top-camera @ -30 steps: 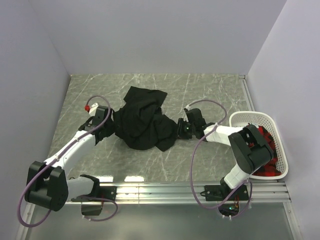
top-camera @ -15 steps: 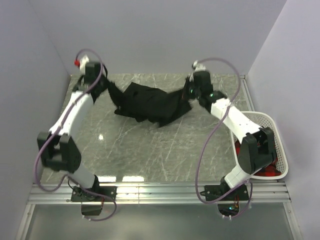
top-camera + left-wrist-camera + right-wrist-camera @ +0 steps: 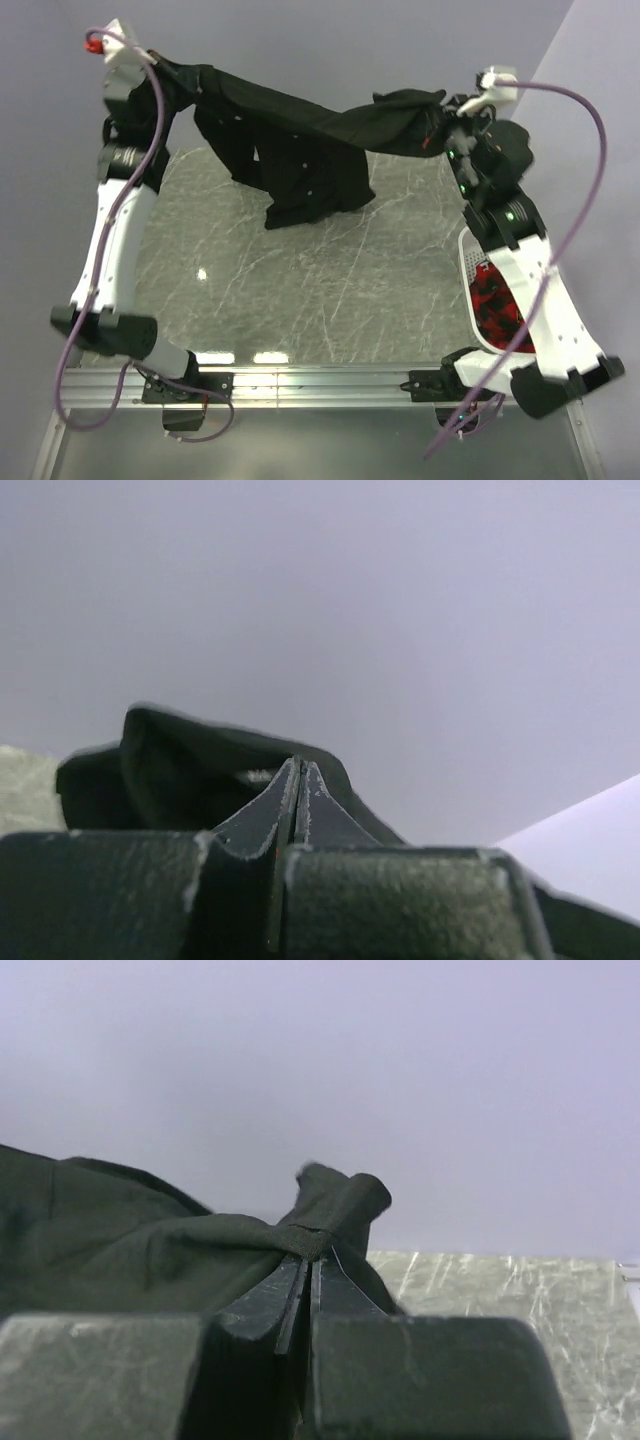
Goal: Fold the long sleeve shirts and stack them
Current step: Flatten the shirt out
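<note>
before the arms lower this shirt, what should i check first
1. left gripper shut on the black shirt: ok, cloth is bunched at its tips.
2. right gripper shut on the black shirt: ok, cloth is pinched between its tips.
3. black shirt spread flat between the arms: not ok, it hangs twisted and bunched.
4. hem off the table: cannot tell from above.
5. basket apart from the black shirt: ok, it sits at the table's right edge.

shirt [image 3: 300, 150]: matt black cloth, soft. counter [image 3: 300, 290]: grey marble-look, slight gloss. basket [image 3: 467, 265]: white plastic lattice. near rail [image 3: 330, 378]: brushed metal. left gripper [image 3: 298, 765]: matt black, scuffed edges.
</note>
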You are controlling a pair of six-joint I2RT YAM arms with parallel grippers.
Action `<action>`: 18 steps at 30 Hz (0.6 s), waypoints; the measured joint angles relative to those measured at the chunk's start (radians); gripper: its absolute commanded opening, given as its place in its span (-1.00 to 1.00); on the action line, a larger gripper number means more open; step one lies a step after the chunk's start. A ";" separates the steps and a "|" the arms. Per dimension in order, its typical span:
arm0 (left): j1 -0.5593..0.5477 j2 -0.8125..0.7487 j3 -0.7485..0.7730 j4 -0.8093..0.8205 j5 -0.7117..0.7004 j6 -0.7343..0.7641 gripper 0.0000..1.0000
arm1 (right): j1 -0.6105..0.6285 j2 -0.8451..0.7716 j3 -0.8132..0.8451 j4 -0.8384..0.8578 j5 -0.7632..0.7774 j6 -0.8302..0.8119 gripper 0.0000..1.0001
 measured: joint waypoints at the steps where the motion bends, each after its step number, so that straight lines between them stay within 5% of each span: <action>1: 0.001 -0.048 -0.040 0.003 -0.002 0.006 -0.99 | 0.001 -0.043 -0.035 0.003 -0.021 0.001 -1.00; 7: 0.008 -0.370 -0.370 0.001 -0.127 0.014 -0.99 | 0.080 -0.222 -0.270 0.007 -0.161 0.051 -1.00; 13: 0.015 -0.698 -0.855 -0.116 -0.301 -0.090 -0.99 | 0.281 -0.300 -0.596 -0.109 -0.304 0.146 -0.93; 18: 0.015 -0.927 -1.160 -0.305 -0.335 -0.216 -0.99 | 0.462 -0.272 -0.800 -0.257 -0.393 0.209 -0.01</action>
